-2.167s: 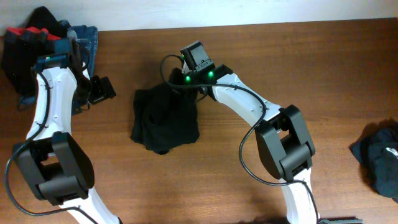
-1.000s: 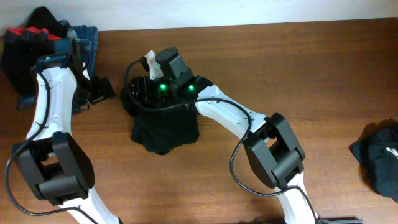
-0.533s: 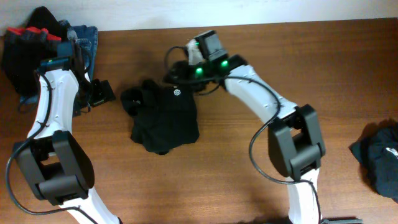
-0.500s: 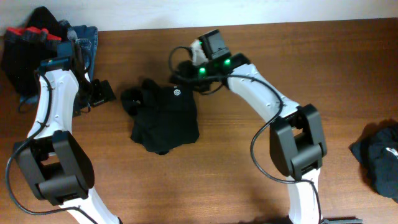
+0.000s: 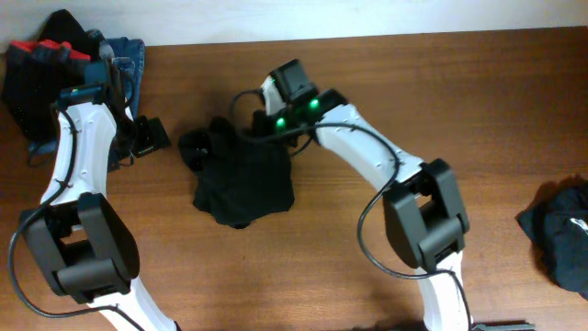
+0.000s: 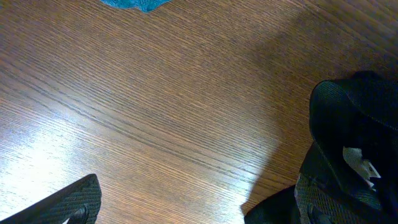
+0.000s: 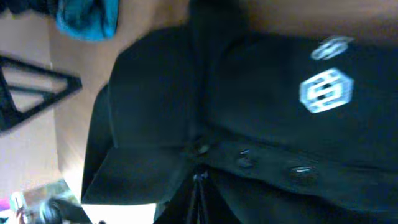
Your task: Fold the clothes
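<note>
Centrally, right gripper (image 7: 199, 186) closed, empty, above black top (image 5: 243, 184), at top's far edge; white logo (image 7: 326, 90) near fingers. Top lies crumpled mid-table. Left gripper (image 6: 193, 208) spread wide, holding nothing, just left of top, above bare wood. Two arms. Three cloth groups: top, pile (image 5: 55, 55) in far left corner, dark heap (image 5: 560, 230) at right edge. Brown wooden table (image 5: 459, 92); pale wall (image 5: 276, 18) behind.

Overhead looks down at a slant; both wrist views closely share the black top (image 5: 243, 179).
</note>
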Action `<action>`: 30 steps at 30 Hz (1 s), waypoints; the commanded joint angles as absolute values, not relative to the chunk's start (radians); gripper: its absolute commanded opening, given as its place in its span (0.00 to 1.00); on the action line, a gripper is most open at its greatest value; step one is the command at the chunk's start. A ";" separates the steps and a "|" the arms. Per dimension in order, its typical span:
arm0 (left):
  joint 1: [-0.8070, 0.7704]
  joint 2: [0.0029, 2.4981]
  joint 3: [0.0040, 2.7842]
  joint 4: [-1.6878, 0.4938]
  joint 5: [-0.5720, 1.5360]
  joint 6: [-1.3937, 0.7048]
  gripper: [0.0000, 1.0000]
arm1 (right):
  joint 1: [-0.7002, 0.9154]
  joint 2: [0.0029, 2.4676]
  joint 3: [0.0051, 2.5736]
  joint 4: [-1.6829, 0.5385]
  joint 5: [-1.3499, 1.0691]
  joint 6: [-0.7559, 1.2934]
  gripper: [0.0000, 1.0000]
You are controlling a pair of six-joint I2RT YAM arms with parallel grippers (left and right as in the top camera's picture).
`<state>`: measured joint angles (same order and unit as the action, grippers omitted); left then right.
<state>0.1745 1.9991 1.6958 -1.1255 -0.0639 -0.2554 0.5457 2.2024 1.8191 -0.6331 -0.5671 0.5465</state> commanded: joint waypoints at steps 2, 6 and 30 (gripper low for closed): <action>0.178 1.990 1.687 -1.126 -0.064 -0.266 0.99 | 0.606 2.232 1.831 -0.654 -0.540 0.569 0.06; 0.178 1.991 1.687 -1.126 -0.064 -0.266 0.99 | 0.648 2.233 1.828 -0.659 -0.533 0.569 0.07; 0.178 1.991 1.687 -1.126 -0.064 -0.266 0.99 | 0.748 2.377 1.822 -0.626 -0.527 0.557 0.04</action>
